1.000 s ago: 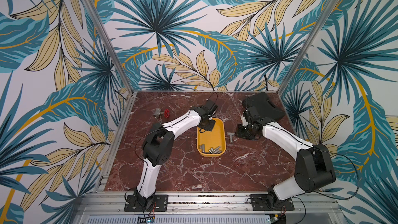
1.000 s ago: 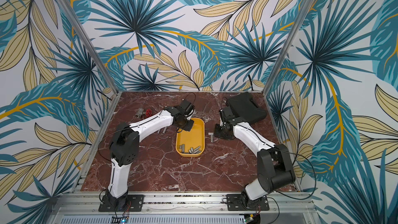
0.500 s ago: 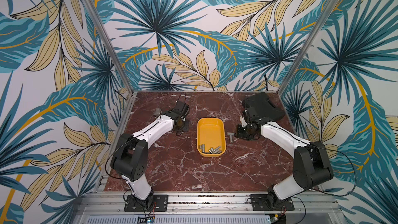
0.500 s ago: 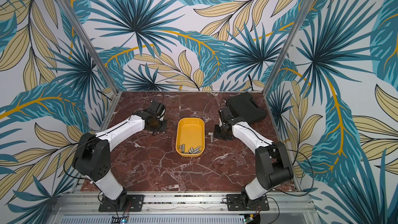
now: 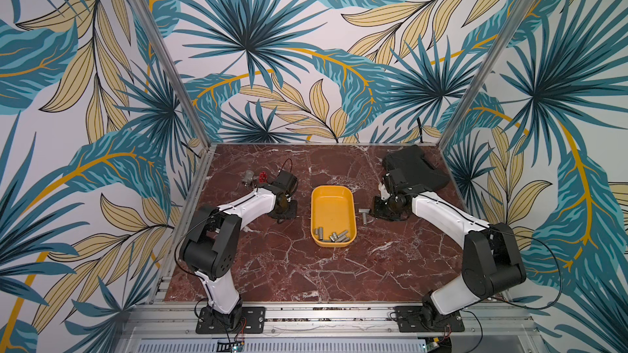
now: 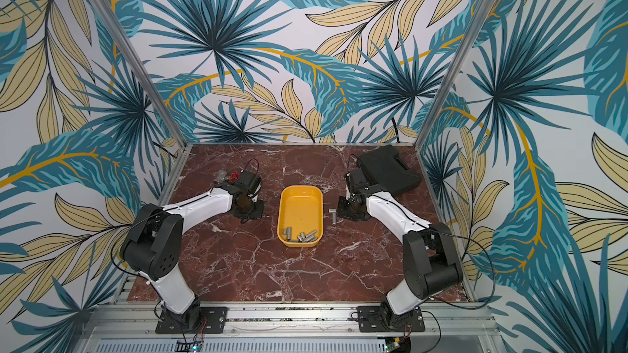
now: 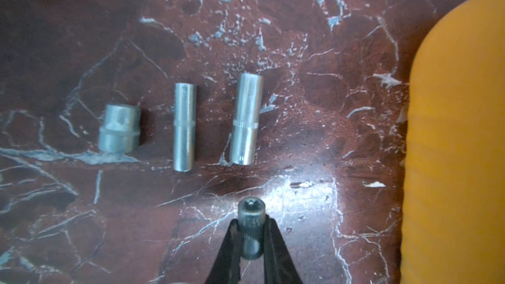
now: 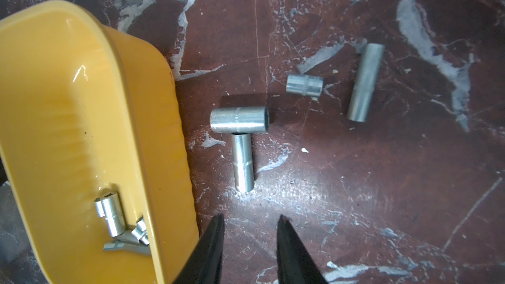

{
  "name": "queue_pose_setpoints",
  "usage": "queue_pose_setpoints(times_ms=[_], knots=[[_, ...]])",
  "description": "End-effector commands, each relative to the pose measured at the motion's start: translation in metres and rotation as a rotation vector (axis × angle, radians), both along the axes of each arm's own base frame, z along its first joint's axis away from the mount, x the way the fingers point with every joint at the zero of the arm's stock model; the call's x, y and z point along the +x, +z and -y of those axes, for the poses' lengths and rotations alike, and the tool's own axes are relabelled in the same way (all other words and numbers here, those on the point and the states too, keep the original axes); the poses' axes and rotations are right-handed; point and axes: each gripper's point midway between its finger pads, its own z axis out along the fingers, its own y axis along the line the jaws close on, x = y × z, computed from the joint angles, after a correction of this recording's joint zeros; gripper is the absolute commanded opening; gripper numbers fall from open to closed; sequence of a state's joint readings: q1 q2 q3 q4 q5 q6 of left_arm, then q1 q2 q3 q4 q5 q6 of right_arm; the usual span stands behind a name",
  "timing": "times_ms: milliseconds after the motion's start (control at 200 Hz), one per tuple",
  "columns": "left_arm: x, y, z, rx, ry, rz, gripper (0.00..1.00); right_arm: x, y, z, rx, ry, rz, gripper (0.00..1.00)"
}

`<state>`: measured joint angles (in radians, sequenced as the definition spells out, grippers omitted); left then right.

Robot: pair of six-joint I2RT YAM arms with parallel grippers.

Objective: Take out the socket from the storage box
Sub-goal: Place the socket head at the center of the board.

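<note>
The storage box [image 5: 331, 203] [image 6: 300, 205] is a yellow tray at mid-table, with several silver sockets [image 5: 334, 236] [image 6: 302, 235] piled at its near end. My left gripper [image 7: 251, 221] hangs over the table left of the box [image 7: 459, 132], shut on a small dark socket [image 7: 249, 211]. Three silver sockets [image 7: 185, 127] lie in a row on the marble ahead of it. Right of the box [image 8: 68, 105], my right gripper [image 8: 250, 217] stands open with nothing between its fingers, close to several sockets [image 8: 239, 119] lying on the table.
A flat black hard case [image 5: 414, 168] [image 6: 387, 171] lies at the back right, behind the right arm. A small metal fitting with a red part [image 5: 253, 178] sits at the back left. Aluminium frame posts and rails border the marble table [image 5: 306, 276].
My left arm has swung left from the box's far corner to the table beside it, gripper still shut. The right arm has not moved.
</note>
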<state>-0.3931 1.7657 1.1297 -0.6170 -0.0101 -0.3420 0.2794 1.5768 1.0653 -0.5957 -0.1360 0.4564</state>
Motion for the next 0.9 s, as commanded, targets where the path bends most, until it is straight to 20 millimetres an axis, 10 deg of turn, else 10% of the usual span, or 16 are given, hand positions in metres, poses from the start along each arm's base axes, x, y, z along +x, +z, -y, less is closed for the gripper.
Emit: queue_pose_setpoints(times_ms=[0, 891], knots=[[-0.005, -0.012, -0.004, -0.005, 0.013, -0.023, 0.15, 0.003, 0.0, 0.0, 0.002, 0.0, 0.002, 0.35], [-0.01, -0.026, -0.011, 0.01, 0.025, -0.053, 0.32, 0.003, 0.003, 0.0, 0.003, 0.001, 0.006, 0.35]])
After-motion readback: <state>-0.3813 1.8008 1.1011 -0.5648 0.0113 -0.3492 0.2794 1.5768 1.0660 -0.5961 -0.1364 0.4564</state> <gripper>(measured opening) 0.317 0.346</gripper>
